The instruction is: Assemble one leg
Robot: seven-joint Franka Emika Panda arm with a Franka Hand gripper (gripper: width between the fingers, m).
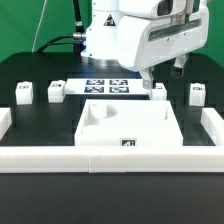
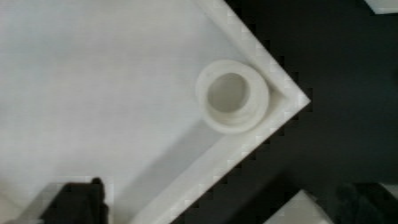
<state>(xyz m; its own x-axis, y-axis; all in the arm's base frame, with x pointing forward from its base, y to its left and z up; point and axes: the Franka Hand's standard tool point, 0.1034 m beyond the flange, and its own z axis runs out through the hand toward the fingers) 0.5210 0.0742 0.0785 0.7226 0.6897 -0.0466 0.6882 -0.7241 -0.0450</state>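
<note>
Four small white legs stand in a row on the black table: two at the exterior view's left (image 1: pixel 22 94) (image 1: pixel 54 92), and two at its right (image 1: pixel 158 90) (image 1: pixel 197 94). The large white tray-like panel (image 1: pixel 128 128) lies in the middle. My gripper (image 1: pixel 151 77) hangs over the panel's far right corner, close to the nearer right-hand leg. In the wrist view the panel's corner with its round hole (image 2: pixel 231 95) fills the picture. Two dark fingers show at the edge. My gripper (image 2: pixel 222 208) is open and holds nothing.
The marker board (image 1: pixel 105 86) lies behind the panel, under the arm. White barrier walls run along the front (image 1: pixel 100 158) and both sides (image 1: pixel 5 120) (image 1: pixel 212 125). A pale shape (image 2: pixel 338 205) lies past the panel's edge in the wrist view.
</note>
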